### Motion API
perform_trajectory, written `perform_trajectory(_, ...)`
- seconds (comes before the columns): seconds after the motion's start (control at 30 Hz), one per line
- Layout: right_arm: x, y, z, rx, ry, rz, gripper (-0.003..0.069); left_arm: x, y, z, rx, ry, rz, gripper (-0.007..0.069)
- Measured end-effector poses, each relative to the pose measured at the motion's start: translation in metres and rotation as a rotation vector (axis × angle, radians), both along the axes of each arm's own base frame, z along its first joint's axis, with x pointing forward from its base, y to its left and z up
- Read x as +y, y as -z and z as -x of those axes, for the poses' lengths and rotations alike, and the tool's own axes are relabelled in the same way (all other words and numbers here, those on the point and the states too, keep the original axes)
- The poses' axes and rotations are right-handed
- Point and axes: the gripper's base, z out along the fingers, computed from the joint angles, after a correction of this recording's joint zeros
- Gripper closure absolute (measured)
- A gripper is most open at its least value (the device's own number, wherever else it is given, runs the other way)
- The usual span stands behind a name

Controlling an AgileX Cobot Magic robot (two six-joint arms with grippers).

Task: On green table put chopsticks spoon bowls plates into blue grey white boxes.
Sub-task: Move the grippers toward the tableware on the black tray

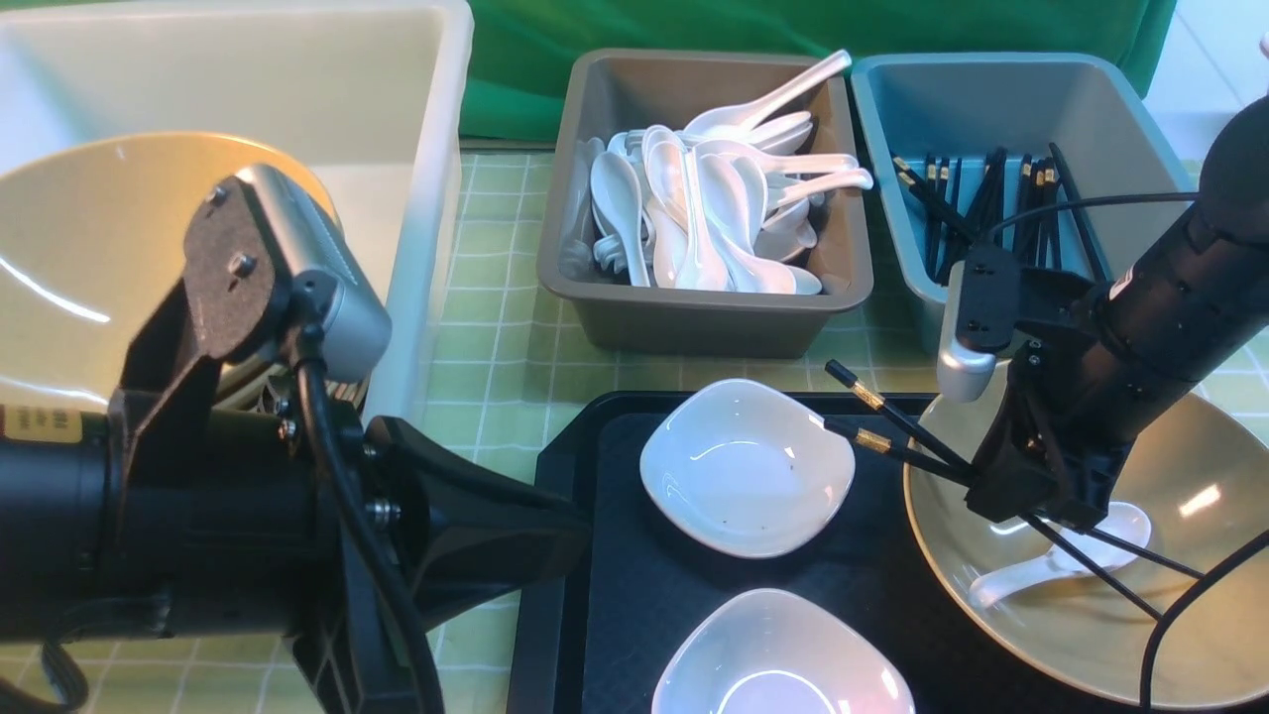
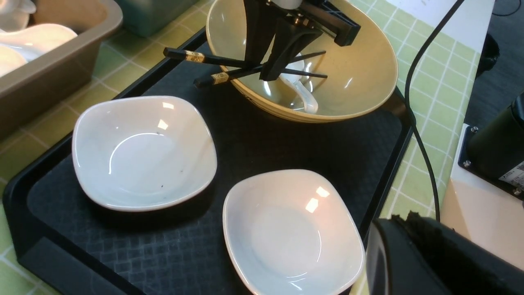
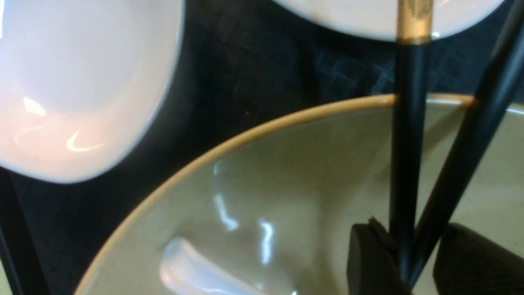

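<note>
Bowls, wide and round, glossy tan-yellow inside: two are showing, one at each end of the front view.

- **Far left:** the first bowl (image 1: 89,258) is sitting in what appears to be the very large cream-white plastic box (image 1: 436,198), partly hidden behind the left arm. This item is counting as stowed.
- **Left gripper** (image 1: 570,528): its fingers are pressing together on nothing visible, and it is pointing toward the tray.
- **Light-green gridded table** (image 1: 506,297): it is showing between the boxes.
- **Grey-brown plastic box** (image 1: 694,322): it is holding a heap of glossy white soup spoons (image 1: 694,208).
- **Teal-blue plastic box** (image 1: 882,109): it is holding a bundle of thin black chopsticks (image 1: 991,198).
- **Black textured tray** (image 1: 615,595), nearer the robot: it is carrying two small white rounded-square plates (image 1: 749,466), one (image 1: 783,659) nearer than the other. Both are lying empty and untouched.
- **Tray's right end:** the second bowl (image 1: 1190,645) is sitting with one white spoon (image 1: 1051,565) lying inside it. A gold-banded pair (image 1: 872,439) of black sticks is leaning across its rim, tips down in the bowl.
- **Right gripper** (image 3: 413,266): it is reaching into this bowl, its fingers (image 3: 368,262) standing apart either side of the pair. A sliver of gap is showing beside one stick, so nothing is being pinched.

Remaining, by this count: the pair, the spoon, both plates and the second bowl are all waiting to be boxed.
</note>
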Motion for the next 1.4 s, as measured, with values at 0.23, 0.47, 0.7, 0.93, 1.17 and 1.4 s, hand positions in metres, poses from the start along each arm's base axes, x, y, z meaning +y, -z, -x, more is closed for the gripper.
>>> perform_trajectory(0.23,0.001,0.0,0.001,0.017,-0.001,-0.012,0.0423,0.0,0.0,0.001,0.007,0.009,-0.003,0.0626)
perform_trajectory(0.47,0.002,0.0,0.003,0.025,-0.024,-0.016,0.0534,0.0,0.001,0.002,0.016,0.021,-0.006,0.0626)
perform_trajectory(0.7,0.002,0.0,0.003,0.027,-0.021,-0.024,0.0587,0.0,0.001,0.003,0.022,0.028,-0.008,0.0626)
perform_trajectory(0.93,0.003,-0.001,0.004,0.043,-0.018,-0.028,0.0587,0.0,0.001,0.003,0.026,0.03,-0.008,0.0626)
perform_trajectory(1.17,0.003,-0.004,0.006,0.09,0.009,-0.035,0.0587,0.0,0.001,0.003,0.027,0.03,-0.008,0.0626)
perform_trajectory(1.4,-0.006,-0.019,-0.003,0.097,0.09,-0.06,0.0587,0.0,0.001,0.004,0.028,0.032,-0.009,0.0626)
